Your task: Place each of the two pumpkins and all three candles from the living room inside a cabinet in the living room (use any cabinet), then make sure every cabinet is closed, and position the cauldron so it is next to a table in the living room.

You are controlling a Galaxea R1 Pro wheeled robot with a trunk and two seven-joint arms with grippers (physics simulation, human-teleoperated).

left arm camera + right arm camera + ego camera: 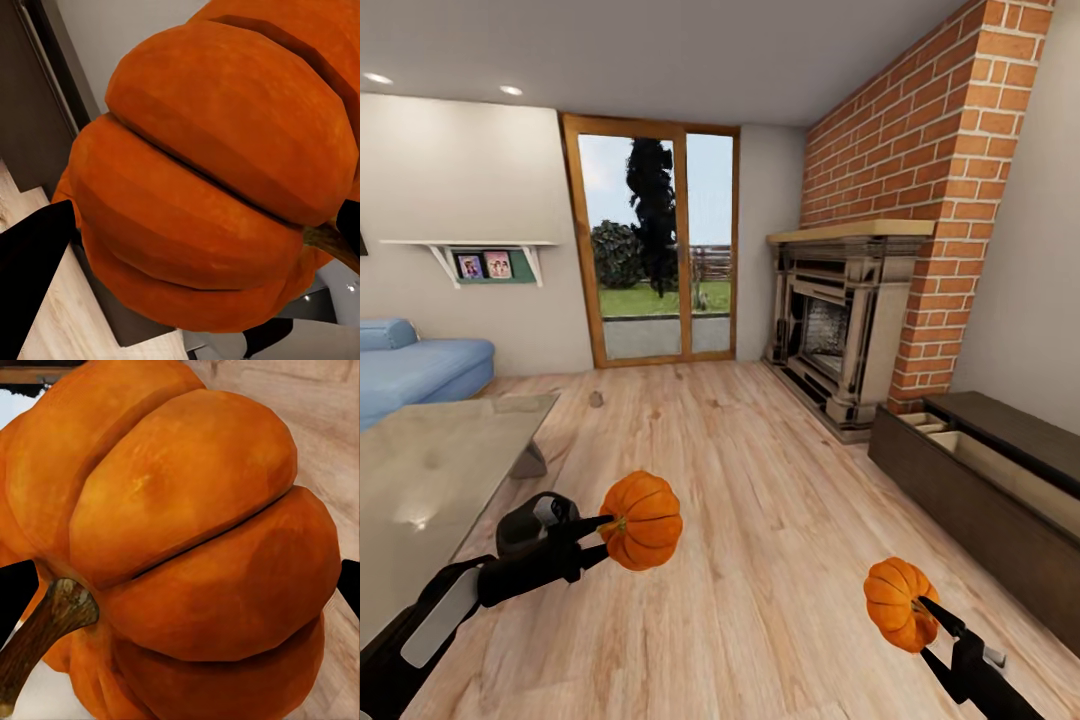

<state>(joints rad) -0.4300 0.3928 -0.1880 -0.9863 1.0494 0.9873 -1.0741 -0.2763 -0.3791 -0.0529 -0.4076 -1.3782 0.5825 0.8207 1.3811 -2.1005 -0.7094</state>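
We can't make out the small grey lump (596, 400) on the floor nr the glass door, too small to tell. The sofa (410, 365) and glass table (430, 470) are cut by the head view's left edge; the cabinet (1000, 500) runs off its right edge, open drawer interior only partly seen. Left gripper (610, 525) fingertips are visible at its pumpkin (642, 520). In both wrist views the pumpkins (217, 187) (187, 555) overflow the frame, and the fingers (30, 277) (15, 592) show only as black slivers.

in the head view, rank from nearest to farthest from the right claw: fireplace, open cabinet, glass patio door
1. Open cabinet, along the wall on the right claw's side.
2. Fireplace, farther along that wall, under the brick chimney.
3. Glass patio door, in the far wall.
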